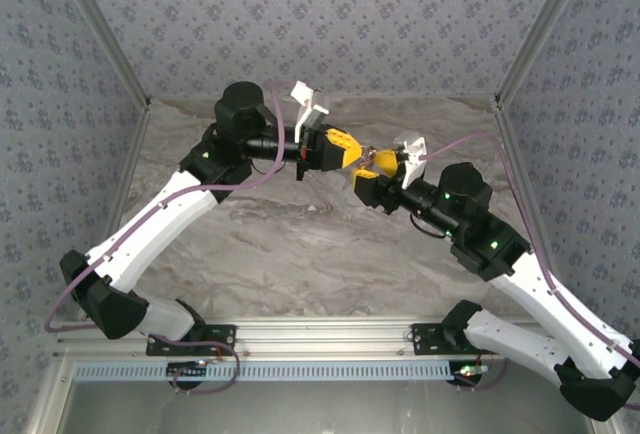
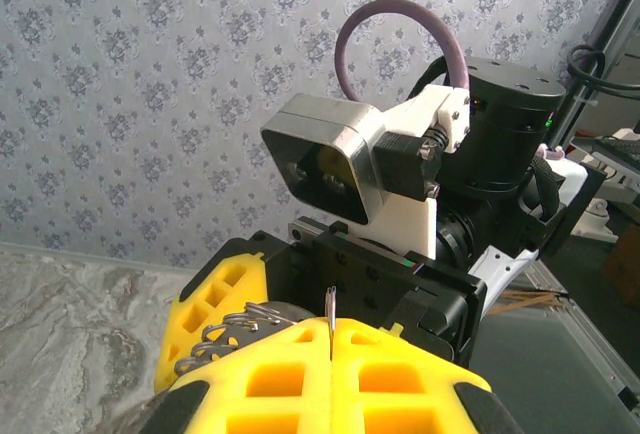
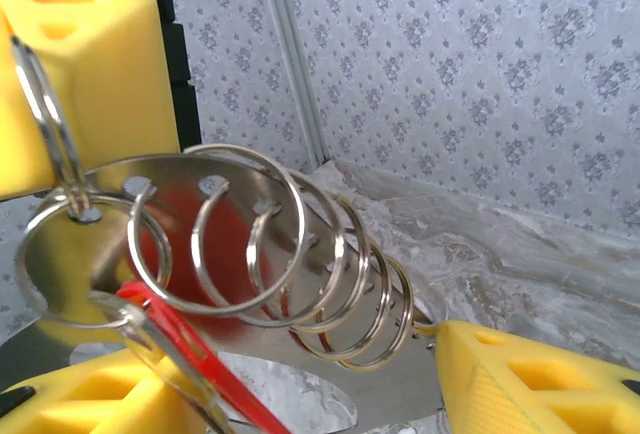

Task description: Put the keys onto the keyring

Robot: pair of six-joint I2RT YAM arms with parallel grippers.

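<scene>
1. The left hand (image 1: 350,153) is pinched fully closed. A thin sliver of metal stands up from the seam between its yellow fingers (image 2: 400,374), and that sliver belongs to the keyring (image 3: 262,246).
2. Facing it tip to tip, the right hand (image 1: 373,176) has its own yellow fingers (image 3: 520,384) at a middling spread, one on either side of the keyring. I cannot tell whether they press on it or merely bracket it.
3. The keyring hangs in the air between the two hands. It is a flat grey metal piece with holes and a row of wire rings threaded through, and one ring runs up against the left hand's finger.
4. The key (image 3: 205,359), red-headed, sits low in that bundle, right against one of the right hand's fingers.
5. Beneath both hands lies the marbled desk (image 1: 300,244), with flowered wallpaper (image 1: 330,14) beyond.
</scene>
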